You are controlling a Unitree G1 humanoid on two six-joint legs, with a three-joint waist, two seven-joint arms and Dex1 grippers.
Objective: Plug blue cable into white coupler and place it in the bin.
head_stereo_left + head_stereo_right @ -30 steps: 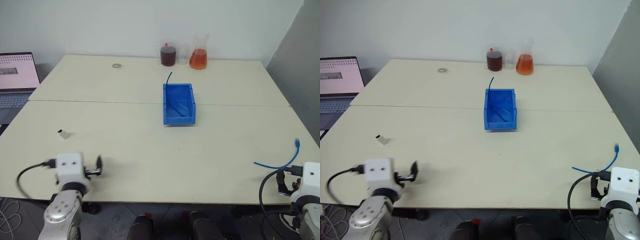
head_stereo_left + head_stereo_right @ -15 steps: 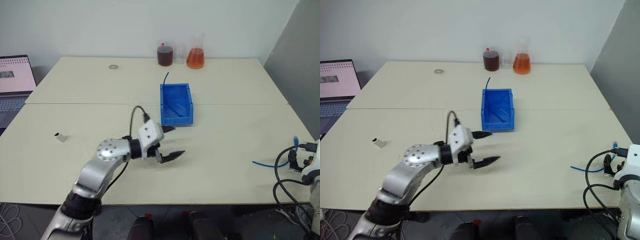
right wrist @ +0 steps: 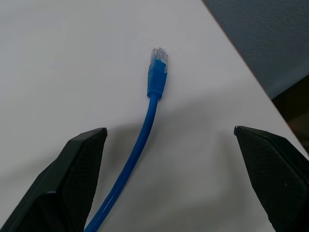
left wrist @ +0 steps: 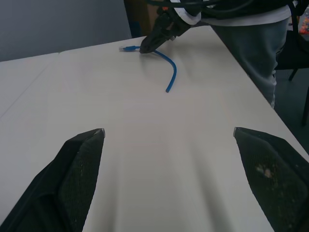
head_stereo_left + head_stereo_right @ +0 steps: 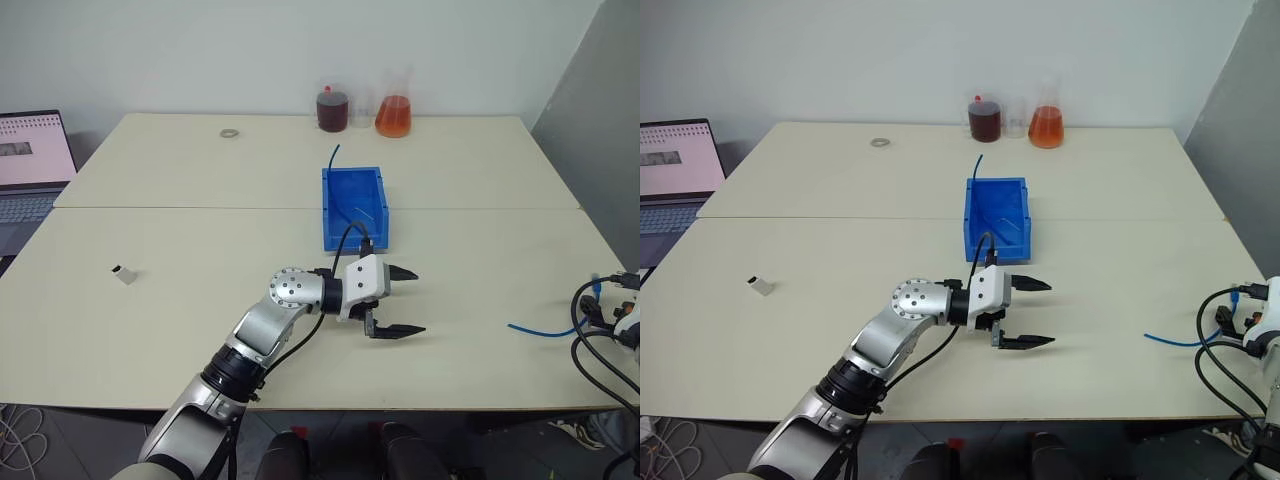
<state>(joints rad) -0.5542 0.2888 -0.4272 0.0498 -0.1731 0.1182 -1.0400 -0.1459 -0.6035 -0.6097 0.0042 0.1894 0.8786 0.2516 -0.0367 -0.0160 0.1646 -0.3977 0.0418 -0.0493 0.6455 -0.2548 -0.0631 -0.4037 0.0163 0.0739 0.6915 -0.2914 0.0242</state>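
The left pincer (image 5: 398,301) hangs wide open and empty over the middle of the table (image 5: 200,300), just in front of the bin (image 5: 354,205). The right pincer (image 3: 169,183), also wide open and empty, straddles the blue cable (image 3: 145,140) at the table's right edge. The white coupler (image 5: 125,273) lies well apart on the left.

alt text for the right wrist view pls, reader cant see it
A blue cable lies on a pale table, its clear plug at the tip, running between the open jaws of the right gripper, which does not touch it. The table's edge runs close beside the plug.
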